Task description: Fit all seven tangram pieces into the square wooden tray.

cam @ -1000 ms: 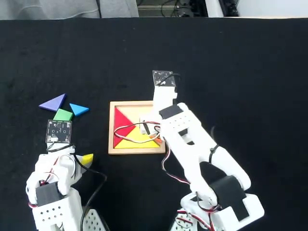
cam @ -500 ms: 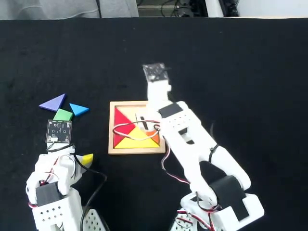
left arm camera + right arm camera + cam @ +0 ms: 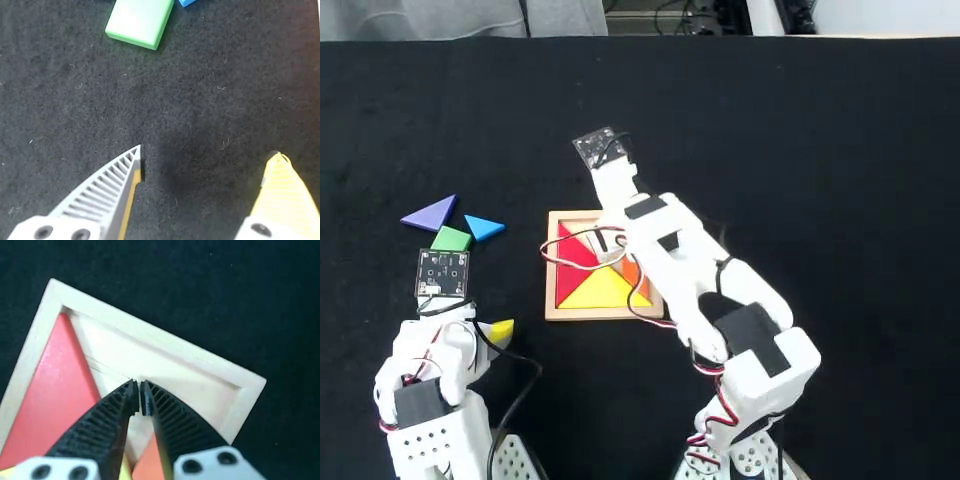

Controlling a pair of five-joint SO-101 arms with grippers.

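- wooden tray: red triangle, yellow triangle, orange piece inside
- right gripper over its bare corner, fingers pinched together, empty
- left gripper spread wide, empty, near the green square

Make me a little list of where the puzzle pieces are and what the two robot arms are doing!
Tray: square wooden tray, partly filled
Pieces in tray: red triangle, yellow triangle, orange piece
Pieces outside: purple triangle, blue triangle, green square, grouped on the left arm's side
Left end effector: open, over black cloth near the green square
Right end effector: shut, holding nothing, over the tray's bare wood
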